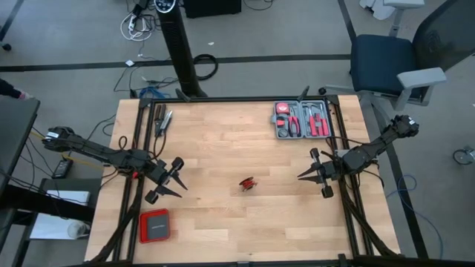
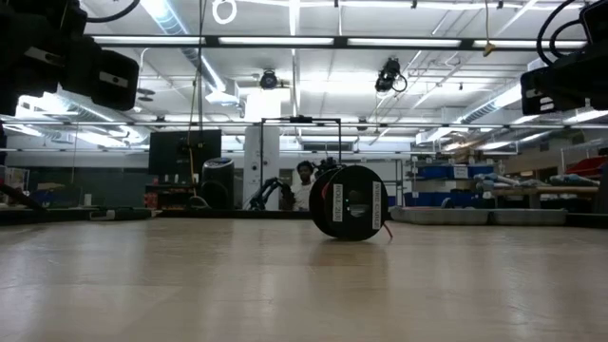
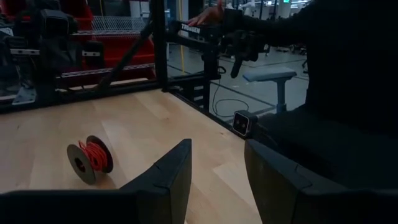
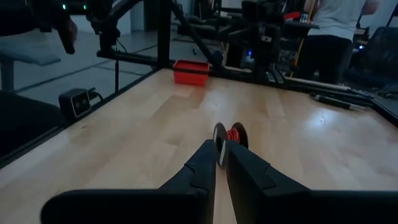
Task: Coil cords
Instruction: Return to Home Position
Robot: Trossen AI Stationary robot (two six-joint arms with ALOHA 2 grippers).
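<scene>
Sitting mid-frame on the light wooden table (image 1: 223, 133): thin red cord (image 3: 94, 155) wound on small black spool (image 1: 248, 183). Left gripper (image 1: 177, 188) lower left, fingers spread. Right gripper (image 1: 302, 176) centre right, fingers nearly pressed together.

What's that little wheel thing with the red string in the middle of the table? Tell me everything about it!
It is a small black spool that looks like plastic, with two flat round discs. Thin red wire is wound tightly between them, and a short end pokes out low at one side. It stands on its disc edges like a wheel, near the middle of the wooden table. Only the table touches it. The left gripper and right gripper hang off to either side.
</scene>
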